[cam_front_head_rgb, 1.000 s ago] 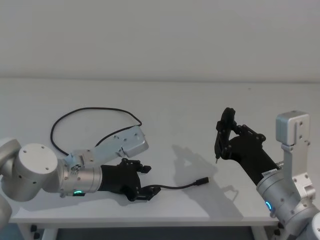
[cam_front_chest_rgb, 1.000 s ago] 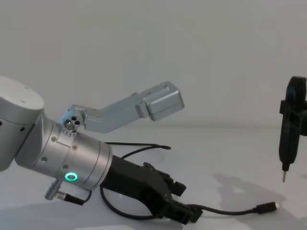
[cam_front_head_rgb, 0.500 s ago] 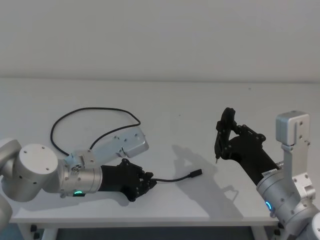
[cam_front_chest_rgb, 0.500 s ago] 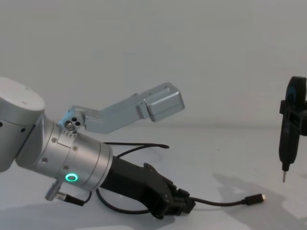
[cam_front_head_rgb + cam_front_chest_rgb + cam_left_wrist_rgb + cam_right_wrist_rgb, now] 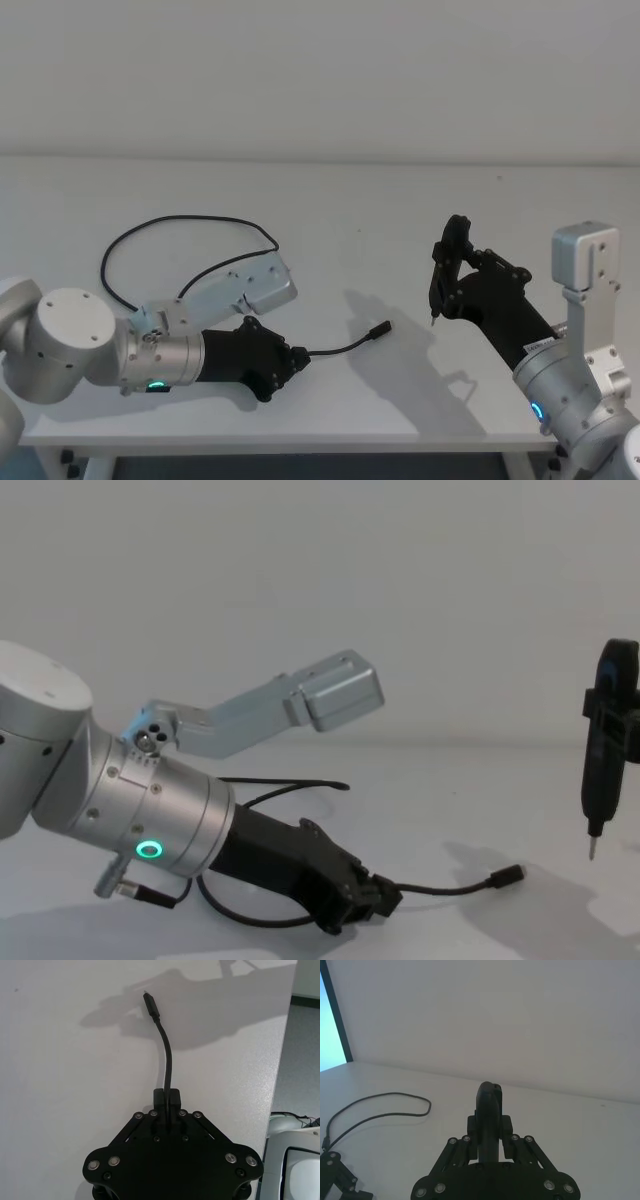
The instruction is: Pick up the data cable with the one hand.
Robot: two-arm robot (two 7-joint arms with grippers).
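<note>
Right, left pincer [image 5: 288, 361] sits low over the front-left of the white worktop [image 5: 400, 200], lying nearly flat, green ring light [image 5: 149, 850] on its silver wrist; fingers are pinched narrow on the data cable [image 5: 338, 349] a short way back from one plug [image 5: 381, 329]. That short free tail sticks out of the fingertips toward the robot's right, curving slightly; cannot tell whether the plug rests on the worktop or sits just off it. The rest of the cable lies as a wide loop on the worktop behind the left wrist. The silver camera bracket [image 5: 248, 287] on that wrist sits over part of the loop, so the run between loop and pincer is hidden. Right pincer [image 5: 489, 1126] is well apart on the right, raised, clamped on a slim black tool [image 5: 489, 1094] held upright, metal pin tip [image 5: 590, 851] down and above the worktop; the chest view's right edge cuts off part of the tool.
</note>
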